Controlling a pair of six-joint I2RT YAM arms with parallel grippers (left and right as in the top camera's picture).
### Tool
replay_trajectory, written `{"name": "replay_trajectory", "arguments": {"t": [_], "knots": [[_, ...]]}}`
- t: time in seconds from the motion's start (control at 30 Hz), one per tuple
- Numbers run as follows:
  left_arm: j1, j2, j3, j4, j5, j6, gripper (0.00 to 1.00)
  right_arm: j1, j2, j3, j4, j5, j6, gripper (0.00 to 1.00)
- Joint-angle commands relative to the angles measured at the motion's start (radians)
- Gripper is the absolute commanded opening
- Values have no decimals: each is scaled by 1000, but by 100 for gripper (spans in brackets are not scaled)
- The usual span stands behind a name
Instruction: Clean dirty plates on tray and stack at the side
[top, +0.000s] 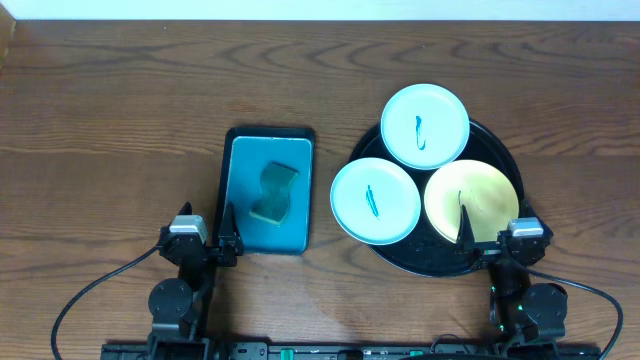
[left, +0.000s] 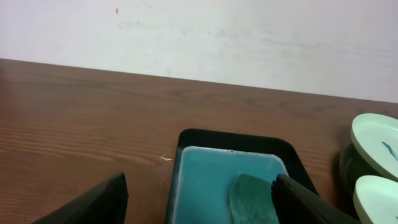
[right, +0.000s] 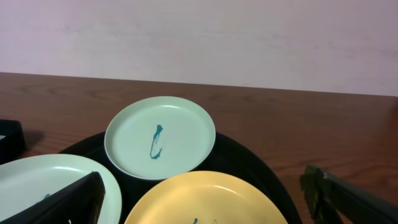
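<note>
From overhead, the brown wood-grain worktop (top: 110, 110) lies bare across its far and left stretches. The large round black tray with a raised rim (top: 498, 145) sits right of centre. On it lie three smooth round plates. The far mint plate (top: 425, 125) and the near mint plate (top: 375, 202), each with a blue scribble, jut past the rim. The pale yellow plate (top: 470, 200) with a dark mark lies inside the near right edge. The plates sit close together, edges meeting or overlapping. Just left of the black tray, with a narrow gap between, lies the teal rectangular tray with a black rim (top: 268, 190). It holds a green wavy-edged sponge (top: 275, 192). The left tool (top: 207, 224) stands spread at this tray's near left corner. The right tool (top: 493, 228) stands spread at the black tray's near rim.

In the left wrist view, the left tool (left: 199, 208) is spread and pinching nothing. Its dark fingers (left: 93, 202) frame the teal tray (left: 193, 140) and the coarse sponge (left: 252, 199). Both mint plates (left: 376, 140) show at the right edge.

In the right wrist view, the right tool (right: 205, 208) is wide apart and holds nothing, above the yellow plate (right: 205, 193). The far mint plate (right: 160, 137) lies beyond it and the near mint plate (right: 37, 180) to the left. Bare wood runs to the pale wall (right: 199, 37).
</note>
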Motion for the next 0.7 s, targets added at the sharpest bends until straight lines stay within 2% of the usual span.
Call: {"name": "replay_trajectory", "arguments": {"t": [0.0,0.43,0.67], "knots": [[5,-6,-12,-40,10,13,75,-5,2,-1,-3,7,-8,99],[5,-6,-12,-26,17,7,75,-5,2,-1,2,1,-2,99],[5,-6,-4,-51,24,-94,75,-5,2,-1,-2,-1,134,99]]}}
